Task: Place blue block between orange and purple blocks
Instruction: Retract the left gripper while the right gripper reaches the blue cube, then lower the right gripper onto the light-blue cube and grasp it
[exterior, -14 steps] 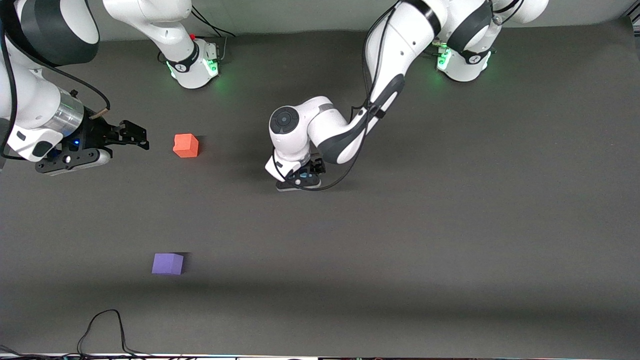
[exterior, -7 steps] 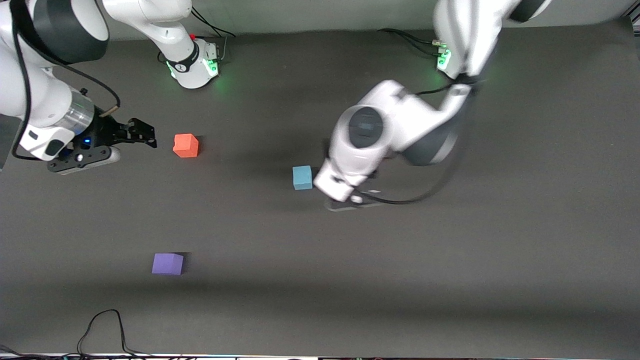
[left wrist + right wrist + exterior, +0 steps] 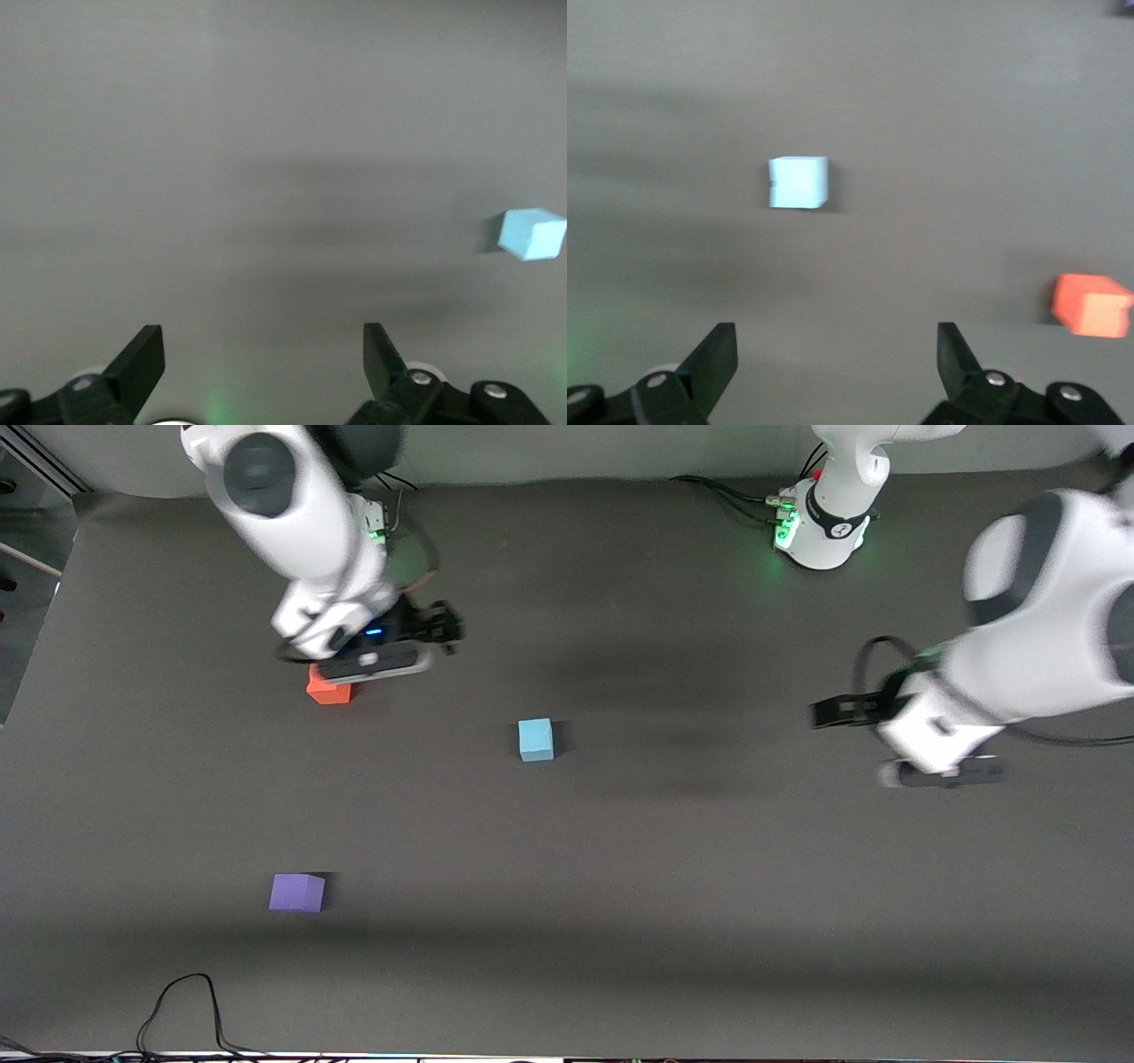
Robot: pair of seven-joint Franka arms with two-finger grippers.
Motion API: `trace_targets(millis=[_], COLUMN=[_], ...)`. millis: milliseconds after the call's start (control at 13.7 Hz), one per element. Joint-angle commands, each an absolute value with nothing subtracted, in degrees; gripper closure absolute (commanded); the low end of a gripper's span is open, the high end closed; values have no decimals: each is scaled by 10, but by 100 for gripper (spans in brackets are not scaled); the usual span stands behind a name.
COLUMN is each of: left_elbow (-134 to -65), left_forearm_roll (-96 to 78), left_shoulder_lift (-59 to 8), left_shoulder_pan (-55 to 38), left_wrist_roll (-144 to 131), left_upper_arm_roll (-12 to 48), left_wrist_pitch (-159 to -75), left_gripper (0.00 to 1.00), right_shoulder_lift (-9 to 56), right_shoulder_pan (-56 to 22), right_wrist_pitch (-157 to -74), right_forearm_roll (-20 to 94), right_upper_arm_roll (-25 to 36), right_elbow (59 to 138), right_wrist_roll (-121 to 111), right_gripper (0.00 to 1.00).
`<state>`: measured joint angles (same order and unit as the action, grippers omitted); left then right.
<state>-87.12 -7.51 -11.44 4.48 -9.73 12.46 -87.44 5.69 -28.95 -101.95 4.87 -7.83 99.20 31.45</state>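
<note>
The right gripper [image 3: 447, 627] hangs over the table [image 3: 709, 912] beside the orange block [image 3: 329, 690], fingers spread and empty. The left gripper [image 3: 824, 713], also spread and empty, is over the left arm's end.

The blue block [image 3: 536, 740] sits alone mid-table, nearer the camera than the orange block and farther than the purple block [image 3: 297, 892].

It looks light, matte and stiff; pinching 2 flat sides should hold. No writing is readable.
</note>
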Motion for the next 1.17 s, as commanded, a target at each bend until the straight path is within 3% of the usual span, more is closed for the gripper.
trace_targets(millis=[0,291,655,1019,1092], left_elbow=[-896,-896,-894,-889,-885], left_forearm_roll=[-77,-14,1,1,1], left_shoulder_lift=[-70,-38,-24,-21,-21], left_shoulder_pan=[107,134,133,120,97], left_wrist_roll=[-15,4,4,4,4], left_upper_arm_roll=[130,130,131,127,105], left_wrist_pitch=[-854,-851,-852,-852,-850], left_gripper=[0,0,0,0,0], right_shoulder_lift=[143,184,209,289,298], right_shoulder_pan=[-336,-381,-390,-386,-385], right_wrist_pitch=[-1009,-1079,-1250,-1330,-1344], right_forearm_roll=[53,44,16,-32,-32], right_upper_arm_roll=[-69,-68,-66,-52,-52], right_elbow=[897,941,1068,1072,1072], right_wrist_roll=[374,376,375,376,377], right_gripper=[0,0,0,0,0])
